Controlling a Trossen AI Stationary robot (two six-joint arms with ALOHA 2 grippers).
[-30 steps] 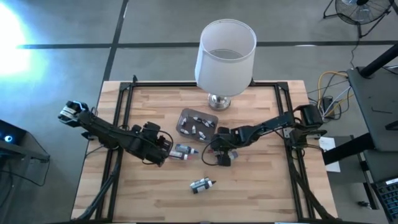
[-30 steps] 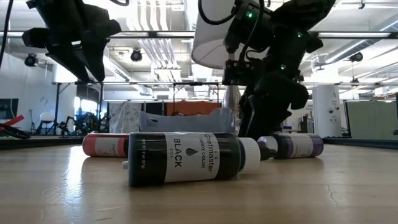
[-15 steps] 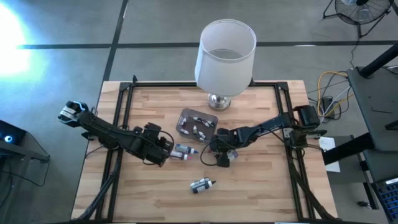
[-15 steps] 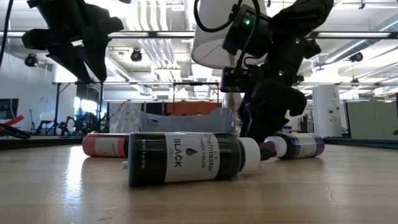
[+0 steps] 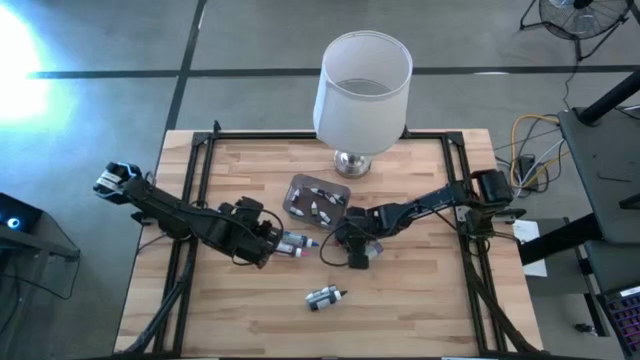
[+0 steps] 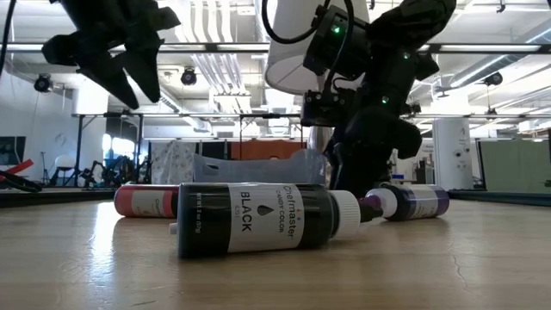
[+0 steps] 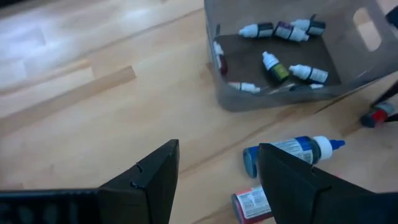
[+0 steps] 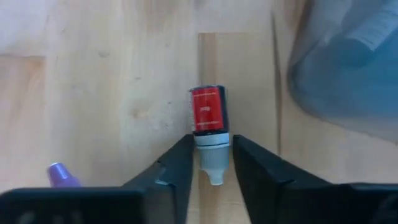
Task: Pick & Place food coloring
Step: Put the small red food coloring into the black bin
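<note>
The right gripper [image 8: 210, 163] is low over the middle of the pale wooden slatted table [image 5: 420, 310], just near of the small greyish translucent rectangular tub [image 5: 318, 198]. Its two dark fingers [image 8: 180, 163] have closed in on the white neck of a small red-labelled food coloring bottle [image 8: 208, 118], which lies flat on the wood; the pads touch the cap end on both sides. A purple-capped bottle [image 8: 60, 175] lies close beside it.

The left gripper [image 7: 214, 174] hangs above the table to the left of the tub with its fingers about half open and nothing between them. Just right of it lie a blue-and-white bottle [image 7: 292, 151] and a red-labelled one [image 7: 252, 202], side by side.

Inside the tub rest several more tiny bottles [image 7: 280, 67] with white and dark bodies. Nearer the front edge a black-labelled bottle [image 5: 325, 297] lies alone on its side. A white-shaded lamp with a silver base [image 5: 362, 90] stands at the far edge of the table
</note>
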